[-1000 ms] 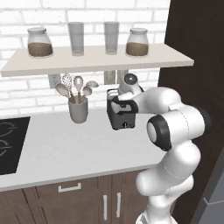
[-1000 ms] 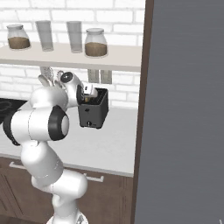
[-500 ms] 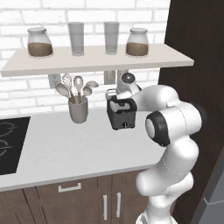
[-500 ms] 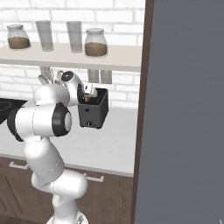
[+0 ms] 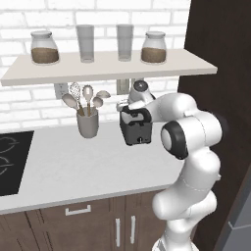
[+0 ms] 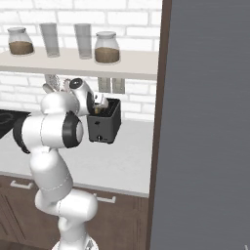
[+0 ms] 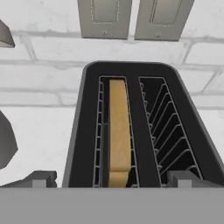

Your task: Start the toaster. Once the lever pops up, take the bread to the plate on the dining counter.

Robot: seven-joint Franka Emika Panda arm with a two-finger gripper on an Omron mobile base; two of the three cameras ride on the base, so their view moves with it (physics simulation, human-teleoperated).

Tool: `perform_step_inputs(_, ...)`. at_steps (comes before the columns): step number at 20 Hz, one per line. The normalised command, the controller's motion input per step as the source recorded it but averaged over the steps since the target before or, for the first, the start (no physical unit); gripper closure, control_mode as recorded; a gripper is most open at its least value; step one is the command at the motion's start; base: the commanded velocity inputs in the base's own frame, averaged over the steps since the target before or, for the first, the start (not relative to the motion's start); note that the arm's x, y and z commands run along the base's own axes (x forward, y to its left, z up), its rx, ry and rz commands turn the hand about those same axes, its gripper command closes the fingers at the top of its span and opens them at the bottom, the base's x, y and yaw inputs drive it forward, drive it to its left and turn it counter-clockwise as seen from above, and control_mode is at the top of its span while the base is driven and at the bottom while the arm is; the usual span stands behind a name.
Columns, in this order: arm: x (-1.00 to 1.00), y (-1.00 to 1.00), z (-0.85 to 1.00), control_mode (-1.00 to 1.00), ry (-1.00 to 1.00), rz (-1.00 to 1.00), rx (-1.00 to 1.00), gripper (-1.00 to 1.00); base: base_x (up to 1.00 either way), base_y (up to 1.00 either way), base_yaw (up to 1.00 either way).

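Claw hangs just above the toaster, tips spread wide at either side of its top, holding nothing. Bread sits upright in the slot under the claw, left slot as the hand view shows it; the right slot shows bare wire guides. In the left base view the claw is at the toaster's top rear, under the shelf.

Left of claw: grey cup with spoons and whisk, well apart; further left a black cooktop set in the counter. Above: shelf with two lidded jars and two plain glasses. Behind claw: two outlet plates on the white brick wall. Right: tall dark panel close beside toaster.

Toaster is dark grey and boxy with rounded corners, small knob low on front. Bread is golden-brown with a darker crust. Counter is pale and smooth, over dark wood cabinets.
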Motion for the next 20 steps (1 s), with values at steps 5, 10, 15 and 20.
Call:
perform_step_inputs(5,0.14,-0.01,-0.06,-1.00,0.00,0.00,0.00,-1.00,0.00,0.00,0.00)
perform_step_inputs(10,0.11,0.00,-0.03,-1.00,0.00,0.00,0.00,-1.00,0.00,0.00,0.00)
perform_step_inputs(15,0.05,0.00,-0.19,-1.00,0.00,0.00,0.00,-1.00,0.00,0.00,0.00)
perform_step_inputs(20,0.03,-0.01,-0.11,-1.00,0.00,0.00,0.00,-1.00,0.00,0.00,0.00)
